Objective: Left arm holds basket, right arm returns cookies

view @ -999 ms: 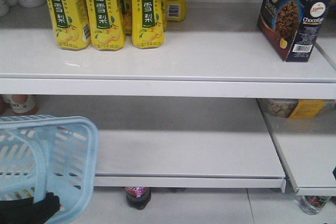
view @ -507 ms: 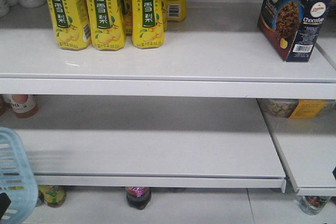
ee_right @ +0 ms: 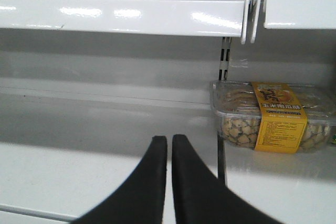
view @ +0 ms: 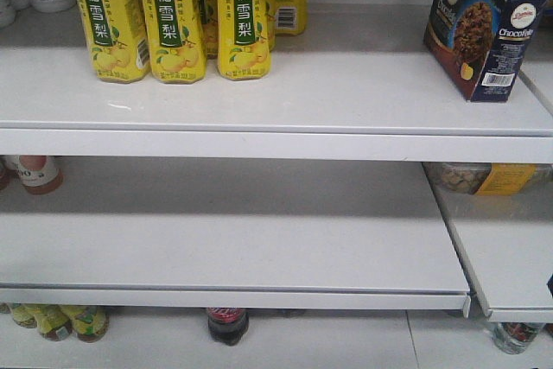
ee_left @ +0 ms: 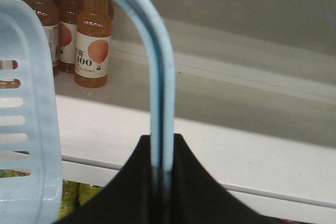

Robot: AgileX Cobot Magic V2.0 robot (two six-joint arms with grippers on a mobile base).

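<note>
front-facing view: white store shelving in three tiers. upper shelf point(view: 346, 84) carries yellow pear-drink bottles point(view: 173, 15) at 11 o'clock and the cookies point(view: 484, 28), a navy carton standing upright at 1 o'clock near the shelf's right end. middle shelf point(view: 259, 248) bare but for peach drink bottles at its left end; a clear snack tub point(view: 484, 177) with yellow label at 3 o'clock. left wrist view: left gripper point(ee_left: 163, 182) clamped on the basket point(ee_left: 31, 103) handle, which rises to 12 o'clock; peach drink bottles point(ee_left: 92, 45) behind at 11 o'clock. right wrist view: right gripper point(ee_right: 169, 145) fingers nearly together, gripping nothing, pointing toward the shelf's back wall.
</note>
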